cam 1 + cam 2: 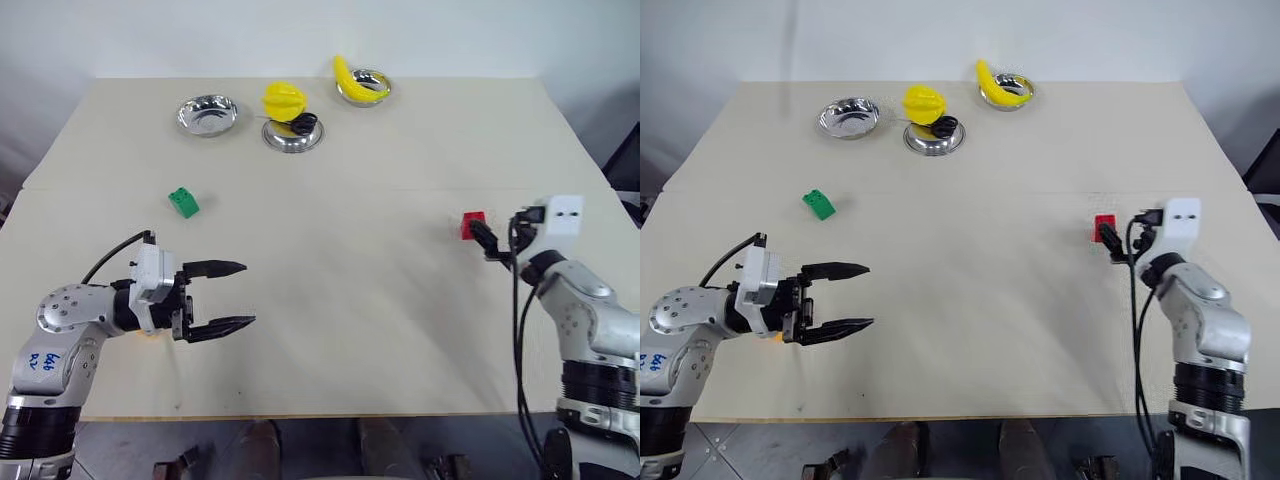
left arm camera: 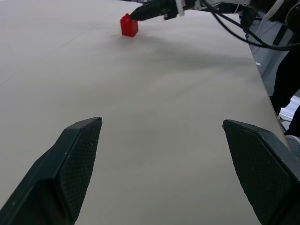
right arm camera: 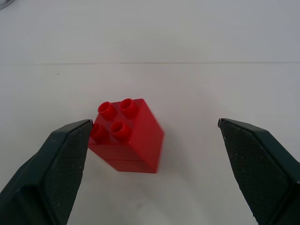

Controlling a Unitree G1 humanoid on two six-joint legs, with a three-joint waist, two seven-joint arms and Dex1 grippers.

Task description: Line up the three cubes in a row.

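Because the red cube [image 3: 125, 136] sits off-centre between the spread fingers of the right gripper [image 3: 152, 154], almost touching one finger [image 3: 61, 159] and well apart from the other, it could be nudged and skewed if the jaws are closed from this pose, and a corner grip could let it slip. Its edges are turned at an angle to the fingers, which adds to that risk. On the table [image 1: 350, 300], the red cube is seen near the right edge, just ahead of the right gripper. It is a small studded block, glossy, upright, with four round studs on top. A green cube [image 1: 183, 202] lies well apart, toward the left side. The left gripper [image 1: 230, 296] is held above the table with fingers spread, empty.
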